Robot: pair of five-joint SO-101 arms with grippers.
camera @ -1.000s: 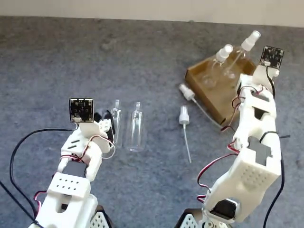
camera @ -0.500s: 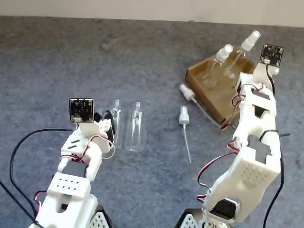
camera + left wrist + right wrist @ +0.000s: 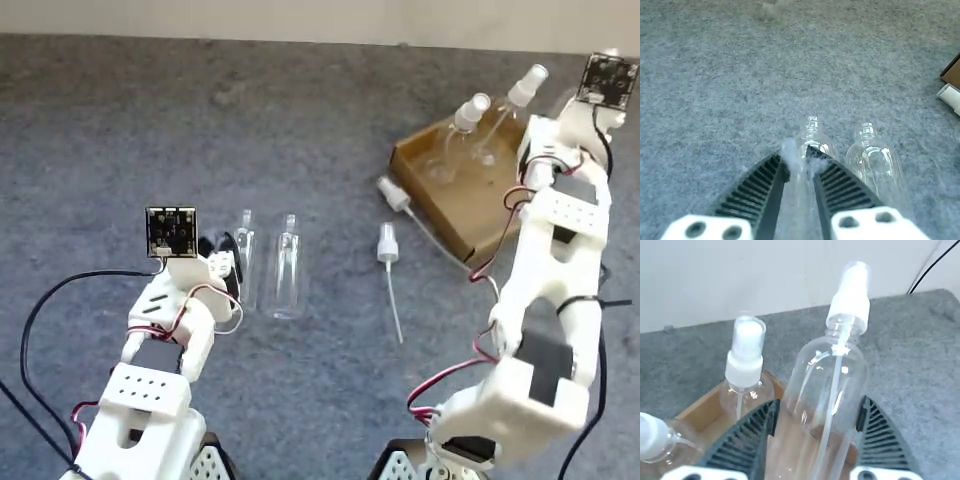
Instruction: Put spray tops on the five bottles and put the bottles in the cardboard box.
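Up and out toward the upper right corner of the high view went the right arm [image 3: 555, 260], its wrist camera ending close to the frame's right edge; the left arm [image 3: 170, 320] had not stirred.

Grey mat [image 3: 120, 130] covered the table, with broad open room across the upper left and centre. The cardboard box [image 3: 428, 205] sat at the upper right, with the right arm reaching over its right side. There the right gripper [image 3: 818, 404] was spread to a bottle's width and clamped on a capped bottle [image 3: 830, 385] that stood upright between the jaws. A second capped bottle [image 3: 450, 140] and a third capped bottle [image 3: 505, 118] leaned inside the box.

At the lower left, the left gripper [image 3: 798, 155] had its jaws a narrow slit apart and held nothing. Its tips hung over the shoulder of a bare bottle [image 3: 244, 262] lying flat, neck toward the frame's top. Another bare bottle [image 3: 287, 270] lay just beside it, parallel.

One loose spray top [image 3: 393, 193] lay against the box's left wall. The other spray top [image 3: 387, 245] lay in the centre, between bare bottles and box.
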